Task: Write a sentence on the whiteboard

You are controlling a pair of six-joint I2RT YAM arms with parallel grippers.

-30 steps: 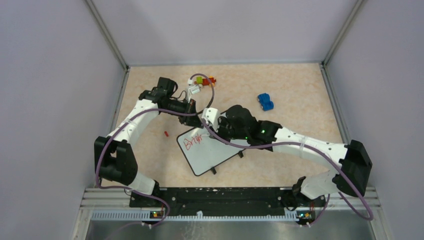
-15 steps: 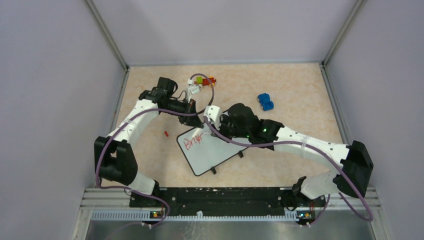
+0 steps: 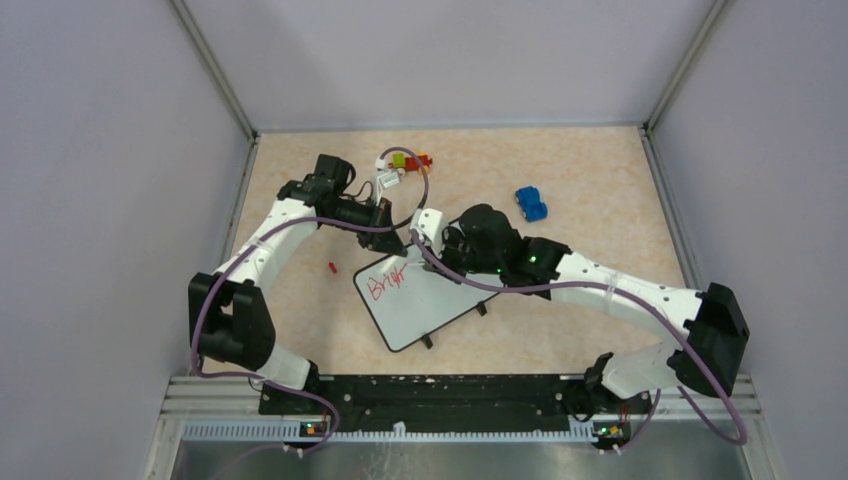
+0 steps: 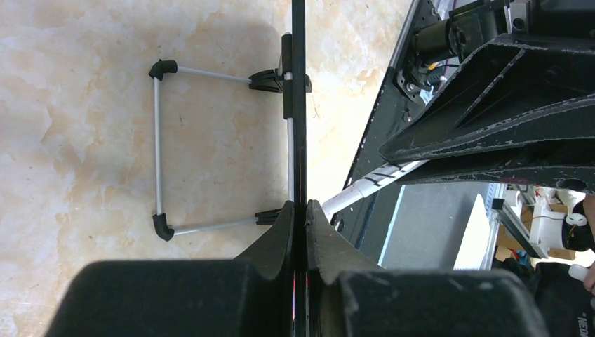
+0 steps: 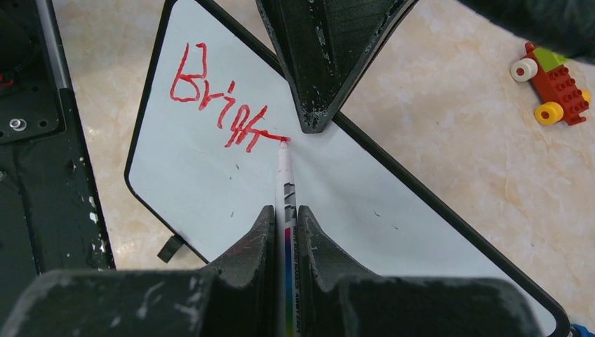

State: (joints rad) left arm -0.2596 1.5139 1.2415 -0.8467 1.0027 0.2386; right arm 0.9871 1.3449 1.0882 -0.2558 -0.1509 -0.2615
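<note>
My right gripper (image 5: 284,213) clamps the marker (image 5: 285,172), my left gripper (image 4: 299,208) pinches the whiteboard (image 5: 203,189) edge. Risk: pen pressure pivots the board, skewing the sentence (image 5: 214,105).

The left tool (image 4: 299,210) pinches the whiteboard (image 4: 298,42), seen edge-on as a dark strip; its wire stand (image 4: 156,140) juts left over the tabletop (image 4: 77,77).
</note>
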